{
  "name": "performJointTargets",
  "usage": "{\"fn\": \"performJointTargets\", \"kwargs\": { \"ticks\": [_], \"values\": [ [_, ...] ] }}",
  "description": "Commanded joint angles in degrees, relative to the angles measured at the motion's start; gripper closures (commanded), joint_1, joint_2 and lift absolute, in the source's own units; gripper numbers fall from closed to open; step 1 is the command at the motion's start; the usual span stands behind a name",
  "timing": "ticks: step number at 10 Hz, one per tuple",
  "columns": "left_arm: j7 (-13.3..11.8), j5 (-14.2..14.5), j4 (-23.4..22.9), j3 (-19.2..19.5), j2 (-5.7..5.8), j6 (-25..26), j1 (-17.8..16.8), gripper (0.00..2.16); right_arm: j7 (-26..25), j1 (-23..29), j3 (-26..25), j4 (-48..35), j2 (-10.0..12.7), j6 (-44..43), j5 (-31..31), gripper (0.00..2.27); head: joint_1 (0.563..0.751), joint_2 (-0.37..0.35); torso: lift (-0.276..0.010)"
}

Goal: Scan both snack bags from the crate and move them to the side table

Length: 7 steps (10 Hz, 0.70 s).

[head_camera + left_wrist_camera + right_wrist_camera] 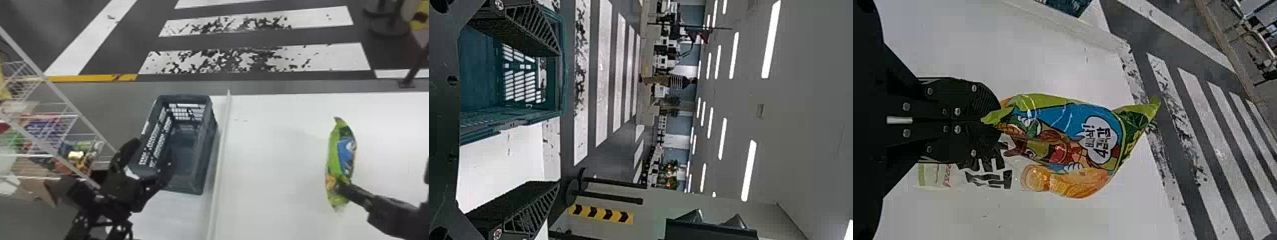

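Pinching the green snack bag (pixel 344 153) in the right gripper (pixel 342 189), best to move slowly and squeeze only enough to prevent slipping, with the printed side smooth if a scan comes next, then lower close to the white table (pixel 274 153) before letting go. Gripped near one end, with most of the bag reaching past the closed fingers toward the far side, well to the right of the crate (pixel 210 127). By the crate's near left part, left gripper (pixel 153 152) spread wide with nothing held.
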Motion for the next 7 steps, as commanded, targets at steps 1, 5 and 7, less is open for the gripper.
{"fn": "performJointTargets", "kwargs": {
  "ticks": [1, 5, 7],
  "values": [
    [0.00, 0.00, -0.04, -0.34, 0.00, 0.00, -0.08, 0.08, 0.01, -0.29, -6.42, -0.02, 0.98, 4.52, -11.46, 2.22, 0.695, 0.210, -0.029],
    [0.00, -0.17, -0.04, -0.69, 0.09, 0.00, 0.01, 0.08, -6.23, -2.92, -15.21, 5.43, 1.12, 12.96, -21.30, 2.22, 0.695, 0.162, -0.029],
    [0.00, -0.17, -0.22, -0.69, 0.26, 0.00, -0.08, 0.08, -12.56, -3.36, -16.36, 7.19, 1.12, 14.89, -19.99, 2.22, 0.695, 0.128, -0.029]
  ]
}}
